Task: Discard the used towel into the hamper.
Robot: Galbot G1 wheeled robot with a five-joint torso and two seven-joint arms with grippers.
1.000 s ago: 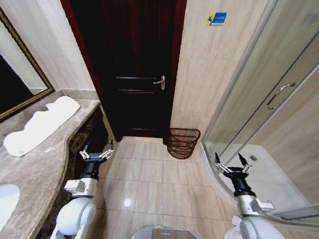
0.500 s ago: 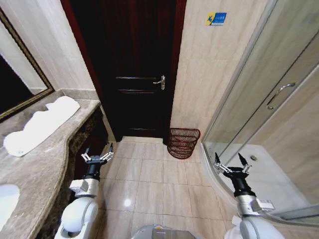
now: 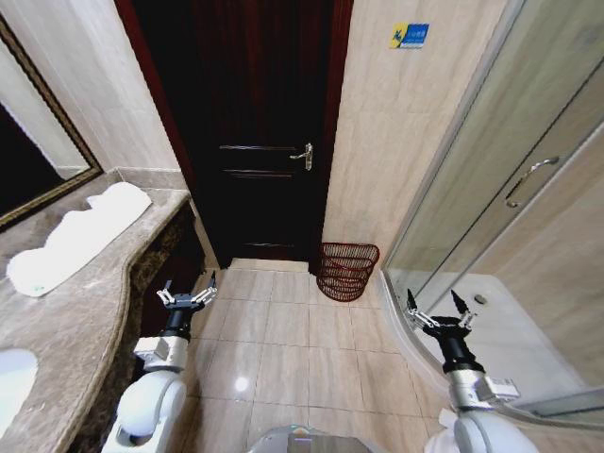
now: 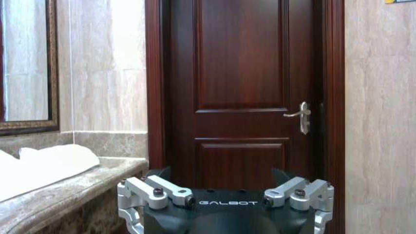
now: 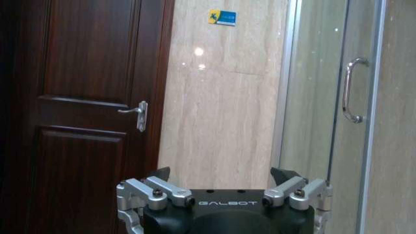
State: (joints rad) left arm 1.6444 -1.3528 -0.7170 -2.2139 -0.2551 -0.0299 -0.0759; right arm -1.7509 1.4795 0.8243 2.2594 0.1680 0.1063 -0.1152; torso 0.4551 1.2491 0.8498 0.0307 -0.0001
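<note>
The hamper [image 3: 346, 270] stands on the tiled floor [image 3: 283, 349] at the foot of the beige wall, just beside the dark wooden door [image 3: 260, 142] and close to the curved glass shower enclosure [image 3: 491, 217]. Its openwork sides taper down from a wider rim, and what lies inside cannot be made out through the weave. A white towel [image 3: 80, 236] lies rolled along the marble counter [image 3: 90, 321] on the robot's left, well apart from the hamper, its near end by the mirror frame [image 3: 52, 142]; in the left wrist view the towel [image 4: 39, 168] is cut off at the picture's edge. A white basin [image 3: 11, 382] shows only in part at the counter's near end.

The left gripper [image 3: 186, 294] hangs low beside the counter's edge with its fingers spread wide and nothing between them. The right gripper [image 3: 439, 310] is held up in front of the shower glass, its fingers likewise wide apart and empty. Both are well apart from the hamper, with bare floor between. A door handle [image 3: 303, 154] and a small blue sign [image 3: 409, 35] sit above on the door and wall.
</note>
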